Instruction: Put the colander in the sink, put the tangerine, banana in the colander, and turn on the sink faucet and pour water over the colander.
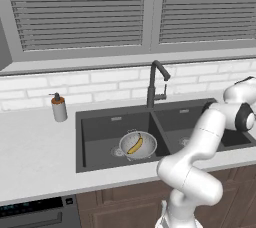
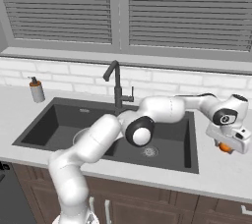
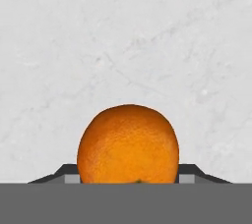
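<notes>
While one banana [image 1: 135,145] lies in the single colander [image 1: 137,145] in the left basin of the sink [image 1: 100,127], one tangerine [image 3: 128,144] sits on the white counter [image 3: 123,36] right of the sink. One gripper [image 3: 128,171] has its fingers [image 3: 66,171] pressed against both sides of the tangerine, grasping it. One faucet [image 1: 154,84] stands behind the sink and one soap bottle [image 1: 59,107] stands left of it.

The hand [image 2: 224,147] sits low over the tangerine [image 2: 225,147] (just an orange sliver) on the surface [image 2: 221,169] right of the sink [image 2: 44,125].

Tangerine [image 3: 128,144] bright orange; banana [image 1: 135,145] yellow; colander [image 1: 148,150] silver-grey; sink [image 1: 100,137] dark grey.
</notes>
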You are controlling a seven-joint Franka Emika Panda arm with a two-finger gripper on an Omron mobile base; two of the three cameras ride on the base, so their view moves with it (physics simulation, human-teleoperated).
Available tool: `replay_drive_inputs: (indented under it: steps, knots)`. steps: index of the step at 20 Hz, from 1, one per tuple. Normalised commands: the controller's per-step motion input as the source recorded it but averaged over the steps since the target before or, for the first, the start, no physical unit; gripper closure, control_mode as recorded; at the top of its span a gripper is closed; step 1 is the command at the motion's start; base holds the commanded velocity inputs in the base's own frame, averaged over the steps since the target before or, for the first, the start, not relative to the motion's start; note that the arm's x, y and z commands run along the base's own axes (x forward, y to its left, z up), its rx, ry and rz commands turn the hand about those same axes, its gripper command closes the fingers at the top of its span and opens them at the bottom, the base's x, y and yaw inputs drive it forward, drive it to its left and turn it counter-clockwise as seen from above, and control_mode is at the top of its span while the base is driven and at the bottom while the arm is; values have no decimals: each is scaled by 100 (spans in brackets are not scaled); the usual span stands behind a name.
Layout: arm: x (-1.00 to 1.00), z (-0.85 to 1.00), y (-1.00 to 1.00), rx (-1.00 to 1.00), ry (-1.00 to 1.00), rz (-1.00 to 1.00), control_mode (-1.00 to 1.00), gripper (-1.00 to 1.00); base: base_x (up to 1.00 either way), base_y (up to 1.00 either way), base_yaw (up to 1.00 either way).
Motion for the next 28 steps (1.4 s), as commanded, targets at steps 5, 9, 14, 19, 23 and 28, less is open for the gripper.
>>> replay_drive_inputs:
  steps: [5,9,14,19,23,28]
  knots:
    - [-51,9,61,-1,0,12,-100,100,0,0,0]
    - [-56,4,83,-17,-6,12,-100,100,0,0,0]
    - [-49,17,84,-19,-4,23,-100,100,0,0,0]
    - [-30,40,66,-14,-1,31,-100,100,0,0,0]
    - [-39,26,81,-5,0,24,-100,100,0,0,0]
    - [-22,36,81,0,5,8,-100,100,0,0,0]
